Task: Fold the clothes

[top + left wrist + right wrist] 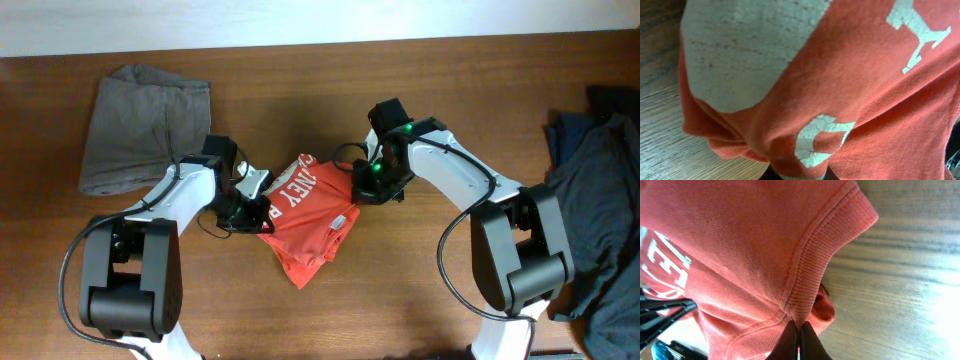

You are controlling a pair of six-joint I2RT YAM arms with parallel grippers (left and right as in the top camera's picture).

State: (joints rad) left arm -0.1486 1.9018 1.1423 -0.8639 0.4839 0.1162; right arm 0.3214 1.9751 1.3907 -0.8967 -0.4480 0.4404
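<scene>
The orange-red T-shirt (305, 215) lies bunched on the table (420, 300), strung between both claws. The left gripper (252, 205) is at its left edge, the right gripper (368, 183) at its upper right. The right jaws are pinched tight on the ribbed collar (805, 280) — cloth rises straight off the tips. The left jaws are closed too, with lettered fabric gathering into them. A grey-brown garment (140, 125) lies far left, dark blue-grey clothes (600, 200) far right.

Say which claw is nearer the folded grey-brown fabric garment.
Left. The left claw grips the orange-red T-shirt right of the grey-brown garment; the right claw pinches the shirt's collar, farther away.
</scene>
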